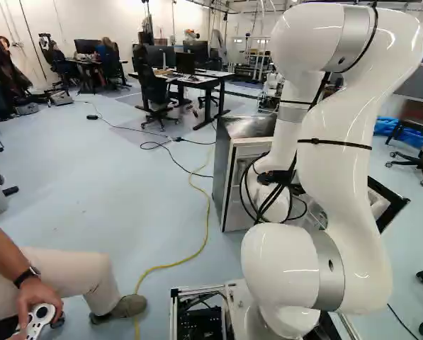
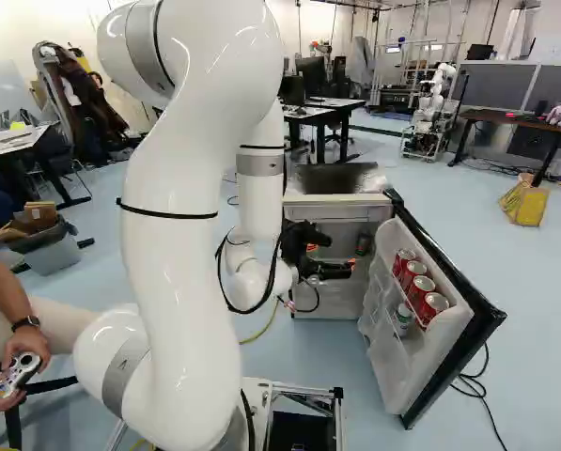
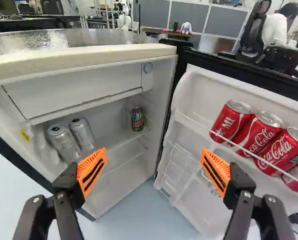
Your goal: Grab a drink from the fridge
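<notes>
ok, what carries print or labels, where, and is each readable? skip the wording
Red cans, fridge door: white lettering, readable.
Green-and-red can, inside the fridge: too small to read.
Silver cans, inside: too faint to read.
Yellow sticker, inside: too small to read.

The fridge shelf [image 3: 114, 138] holds two silver cans [image 3: 83, 134] side by side, with a green can [image 3: 138, 120] apart from them. The door's upper rack [image 3: 189, 125] carries four red cans [image 3: 261, 132] in a row; the lower rack [image 2: 389, 329] holds a small bottle [image 2: 403, 318].
</notes>
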Motion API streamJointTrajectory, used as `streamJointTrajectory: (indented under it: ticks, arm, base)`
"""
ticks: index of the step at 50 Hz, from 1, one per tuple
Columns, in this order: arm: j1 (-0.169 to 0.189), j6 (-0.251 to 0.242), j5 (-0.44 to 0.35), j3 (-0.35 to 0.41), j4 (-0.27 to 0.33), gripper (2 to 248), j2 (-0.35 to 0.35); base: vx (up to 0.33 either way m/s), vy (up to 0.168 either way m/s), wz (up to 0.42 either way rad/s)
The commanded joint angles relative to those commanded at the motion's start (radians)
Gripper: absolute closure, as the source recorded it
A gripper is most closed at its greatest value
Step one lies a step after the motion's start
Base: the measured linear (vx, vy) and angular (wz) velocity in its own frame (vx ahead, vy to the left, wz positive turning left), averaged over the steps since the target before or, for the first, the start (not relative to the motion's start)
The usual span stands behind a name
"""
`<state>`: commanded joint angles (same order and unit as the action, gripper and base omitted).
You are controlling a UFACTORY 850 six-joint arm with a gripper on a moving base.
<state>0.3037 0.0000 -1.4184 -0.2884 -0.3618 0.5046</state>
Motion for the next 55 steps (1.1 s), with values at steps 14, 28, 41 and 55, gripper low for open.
streamJointTrajectory:
  ticks: [14,28,41,55]
  arm:
    - [0.021,0.0,0.0,-0.015,-0.005,3,0.01]
    - [0.041,0.0,0.0,-0.029,-0.023,3,0.019]
    - [0.057,0.0,0.0,-0.043,-0.048,3,0.028]
    - [0.068,0.0,0.013,-0.064,-0.08,3,0.041]
  base:
    - [0.0,0.0,0.0]
    - [0.0,0.0,0.0]
    - [0.0,0.0,0.0]
    - [0.0,0.0,0.0]
